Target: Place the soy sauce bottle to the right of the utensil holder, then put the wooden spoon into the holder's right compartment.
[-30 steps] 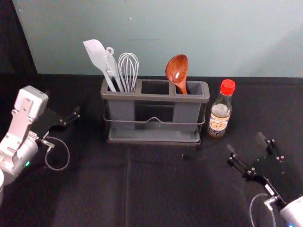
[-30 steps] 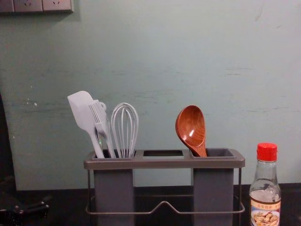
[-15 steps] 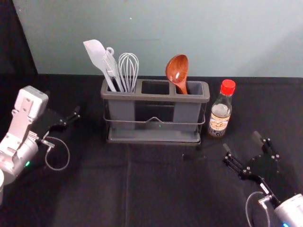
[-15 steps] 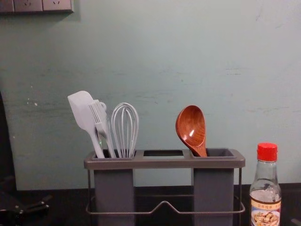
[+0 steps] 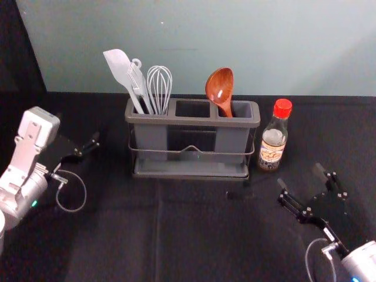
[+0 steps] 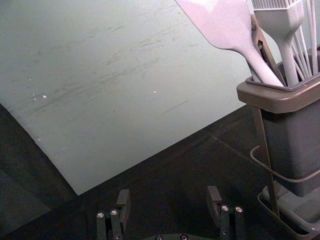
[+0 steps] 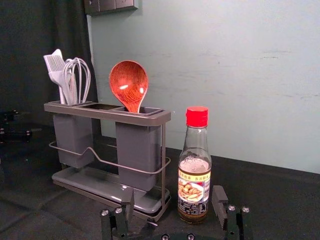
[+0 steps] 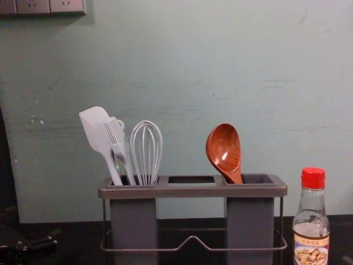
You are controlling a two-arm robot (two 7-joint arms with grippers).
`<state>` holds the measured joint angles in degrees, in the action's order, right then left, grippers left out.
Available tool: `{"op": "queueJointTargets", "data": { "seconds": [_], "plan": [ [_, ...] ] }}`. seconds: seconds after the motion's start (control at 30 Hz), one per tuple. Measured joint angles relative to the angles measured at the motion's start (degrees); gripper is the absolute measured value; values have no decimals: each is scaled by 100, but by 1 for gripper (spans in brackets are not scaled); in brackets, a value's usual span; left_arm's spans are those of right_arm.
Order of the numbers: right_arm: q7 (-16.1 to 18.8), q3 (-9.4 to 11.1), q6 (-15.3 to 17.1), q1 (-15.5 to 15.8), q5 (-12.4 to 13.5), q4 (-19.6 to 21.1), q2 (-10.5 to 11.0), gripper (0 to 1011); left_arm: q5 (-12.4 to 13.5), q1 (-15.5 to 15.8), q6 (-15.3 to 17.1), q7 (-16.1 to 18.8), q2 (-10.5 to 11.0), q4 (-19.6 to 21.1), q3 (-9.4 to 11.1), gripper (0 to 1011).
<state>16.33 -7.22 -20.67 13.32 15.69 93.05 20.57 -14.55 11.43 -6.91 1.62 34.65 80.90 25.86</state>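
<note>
A grey-green wall (image 8: pixel 265 99) (scuffed here and there) rises behind the black-covered bench (image 5: pixel 117 235), sockets (image 8: pixel 34 6) mounted toward its left.

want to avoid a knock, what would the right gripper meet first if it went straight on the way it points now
Most likely the soy sauce bottle: in the right wrist view it stands ahead, framed by the open right gripper. The distance left is hard to judge.

Right pincer (image 5: pixel 300 175) slightly farther left in the head view than a second ago.
</note>
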Motion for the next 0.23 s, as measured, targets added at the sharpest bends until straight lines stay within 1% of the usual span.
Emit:
{"op": "queueJointTargets", "data": {
  "seconds": [0.23],
  "plan": [
    [0, 1, 7, 4, 3, 6, 3, 1003, 0, 0, 0, 0, 0, 0, 0, 1005]
  ]
}}
